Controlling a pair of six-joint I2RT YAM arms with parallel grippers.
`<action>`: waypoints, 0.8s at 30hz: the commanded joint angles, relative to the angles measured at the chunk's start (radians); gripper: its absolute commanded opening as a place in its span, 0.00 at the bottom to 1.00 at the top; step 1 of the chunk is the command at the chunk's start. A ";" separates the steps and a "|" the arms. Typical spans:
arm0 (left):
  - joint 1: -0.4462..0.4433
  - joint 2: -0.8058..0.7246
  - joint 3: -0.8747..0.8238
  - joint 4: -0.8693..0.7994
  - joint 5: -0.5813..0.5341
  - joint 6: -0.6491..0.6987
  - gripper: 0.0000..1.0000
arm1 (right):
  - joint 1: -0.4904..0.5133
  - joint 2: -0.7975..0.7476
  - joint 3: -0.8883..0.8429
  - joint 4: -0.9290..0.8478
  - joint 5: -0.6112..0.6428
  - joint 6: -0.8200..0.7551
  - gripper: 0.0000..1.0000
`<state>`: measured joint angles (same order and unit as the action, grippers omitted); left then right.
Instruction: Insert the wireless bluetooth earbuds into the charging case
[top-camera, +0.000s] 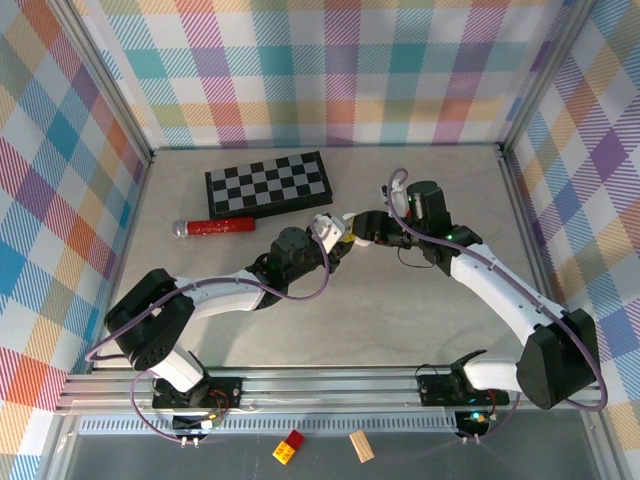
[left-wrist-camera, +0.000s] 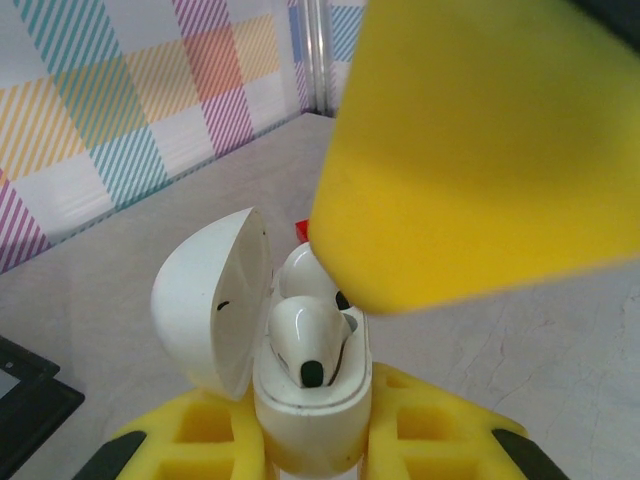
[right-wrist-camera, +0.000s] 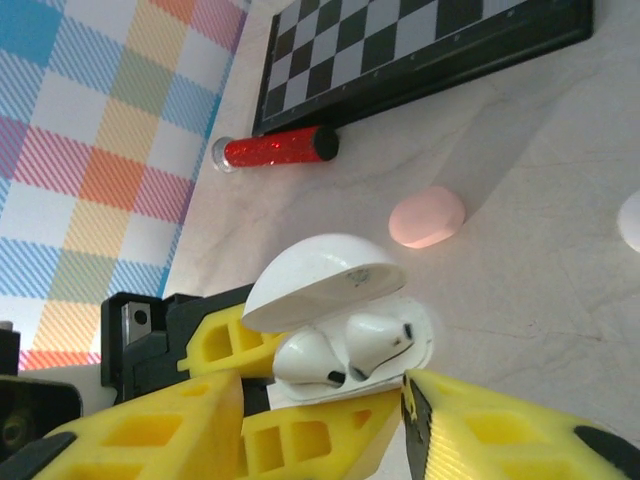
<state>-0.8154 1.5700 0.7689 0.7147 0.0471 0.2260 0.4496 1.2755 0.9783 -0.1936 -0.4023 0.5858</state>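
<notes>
The white charging case stands upright above the table with its lid swung open, and my left gripper is shut on its lower body. Two white earbuds sit in its wells: one in front, one behind it. In the right wrist view the same earbuds lie side by side under the lid. My right gripper stands open just over the case, holding nothing; one of its yellow fingers looms beside the buds. In the top view the two grippers meet mid-table.
A pink pebble-like case lies on the table beyond the held case. A red glitter tube and a folded chessboard lie at the back left. A red brick and a wooden block sit beyond the near rail.
</notes>
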 joint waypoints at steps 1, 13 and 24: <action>0.014 -0.008 -0.033 0.115 0.073 0.020 0.17 | -0.014 -0.042 0.021 -0.025 0.078 -0.022 0.51; 0.065 -0.044 -0.080 0.109 0.226 0.126 0.18 | -0.026 0.141 0.222 -0.227 -0.007 -0.091 0.63; 0.068 -0.030 -0.023 0.060 0.223 0.067 0.18 | -0.026 0.222 0.285 -0.349 -0.020 -0.116 0.64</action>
<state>-0.7555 1.5604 0.7021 0.7673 0.2516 0.3191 0.4263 1.5192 1.2495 -0.4862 -0.3996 0.5003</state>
